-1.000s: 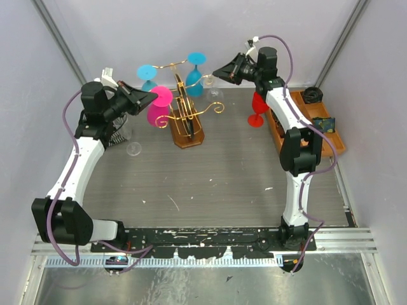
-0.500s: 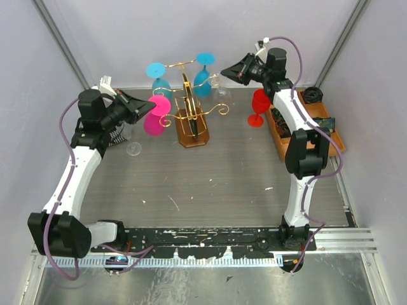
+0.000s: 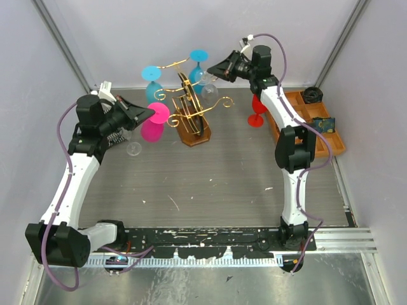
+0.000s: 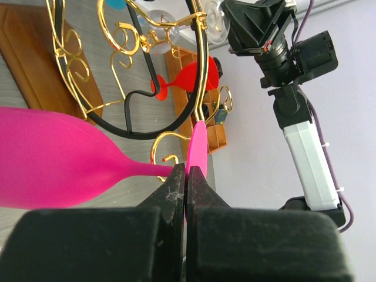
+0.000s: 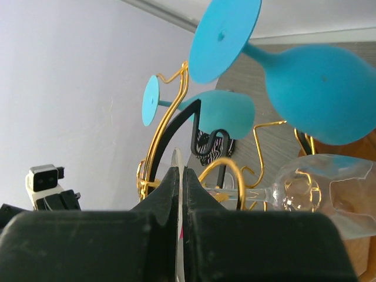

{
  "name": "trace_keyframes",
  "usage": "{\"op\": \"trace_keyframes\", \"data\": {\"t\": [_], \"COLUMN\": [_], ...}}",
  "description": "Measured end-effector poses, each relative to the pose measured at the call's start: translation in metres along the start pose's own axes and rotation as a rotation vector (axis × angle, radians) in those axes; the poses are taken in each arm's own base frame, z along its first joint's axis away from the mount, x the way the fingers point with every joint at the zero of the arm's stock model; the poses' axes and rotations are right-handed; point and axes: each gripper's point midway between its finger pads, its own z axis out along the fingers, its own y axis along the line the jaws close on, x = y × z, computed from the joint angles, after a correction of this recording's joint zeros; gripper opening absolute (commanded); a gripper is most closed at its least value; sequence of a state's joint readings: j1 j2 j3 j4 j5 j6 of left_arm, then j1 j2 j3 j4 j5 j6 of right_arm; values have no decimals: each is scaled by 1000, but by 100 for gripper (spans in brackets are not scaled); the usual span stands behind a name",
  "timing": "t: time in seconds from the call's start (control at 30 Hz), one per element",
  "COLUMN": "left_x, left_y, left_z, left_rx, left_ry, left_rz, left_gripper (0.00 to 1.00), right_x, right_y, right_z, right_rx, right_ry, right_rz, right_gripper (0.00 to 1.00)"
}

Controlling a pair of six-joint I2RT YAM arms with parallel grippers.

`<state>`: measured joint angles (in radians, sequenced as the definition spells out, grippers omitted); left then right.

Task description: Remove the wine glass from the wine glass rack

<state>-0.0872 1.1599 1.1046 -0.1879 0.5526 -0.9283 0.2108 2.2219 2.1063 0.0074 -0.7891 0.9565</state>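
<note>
Item: wine glass rack (image 3: 189, 101), gold wire on a wooden base, standing at the back of the worktop (image 3: 210, 178).

Pink wine glass (image 3: 152, 124): just left of the rack, beside its left scroll arm. Whether it is free of the wire cannot be told. Its foot disc sits edge-on in the left fingers (image 4: 202, 192), which are closed down to a sliver on the rim. The stem runs crosswise to the fingers and the bowl points left in the wrist view. From overhead the bowl hangs below the foot. The left arm is nearer.

Clear wine glass (image 5: 329, 191): the right fingers (image 5: 167, 188) are pinched almost shut on its foot edge, stem and bowl pointing right. A gold loop appears to ring the stem, so it is likely not yet lifted out.

Blue glasses (image 5: 320, 94): hanging bowl-down.
</note>
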Motion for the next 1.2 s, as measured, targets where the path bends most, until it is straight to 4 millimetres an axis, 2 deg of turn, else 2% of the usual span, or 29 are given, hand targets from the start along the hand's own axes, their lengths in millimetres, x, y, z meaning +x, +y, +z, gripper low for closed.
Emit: {"op": "trace_keyframes", "data": {"t": [0.17,0.27,0.37,0.47,0.63,0.73,0.83,0.97,1.07,1.2], "left_x": [3,4,6,10,15,18,17,12,12,20], "left_y": [3,4,5,8,12,17,23,29,34,40], "left_z": [-1,-3,-5,-8,-18,-26,-35,-48,-56,-61], "left_rx": [-10,-12,-16,-31,-60,-101,-158,-236,-276,-315], "left_ry": [7,9,12,21,25,30,33,31,35,78], "left_rz": [6,11,19,33,78,121,176,265,317,367], "left_gripper": [0,0,0,0,0,0,0,0,0,0], "right_x": [26,40,48,48,38,36,39,52,58,55], "right_y": [2,7,21,43,77,82,76,71,91,122], "right_z": [-3,-16,-32,-49,-70,-78,-87,-117,-143,-175], "right_rx": [7,26,40,42,18,39,105,247,309,353], "right_ry": [39,58,69,61,20,7,1,-8,-30,-95], "right_rz": [7,2,-29,-90,-201,-262,-317,-406,-497,-620], "right_gripper": [1,1,1,1,1,1,1,1,1,1]}}
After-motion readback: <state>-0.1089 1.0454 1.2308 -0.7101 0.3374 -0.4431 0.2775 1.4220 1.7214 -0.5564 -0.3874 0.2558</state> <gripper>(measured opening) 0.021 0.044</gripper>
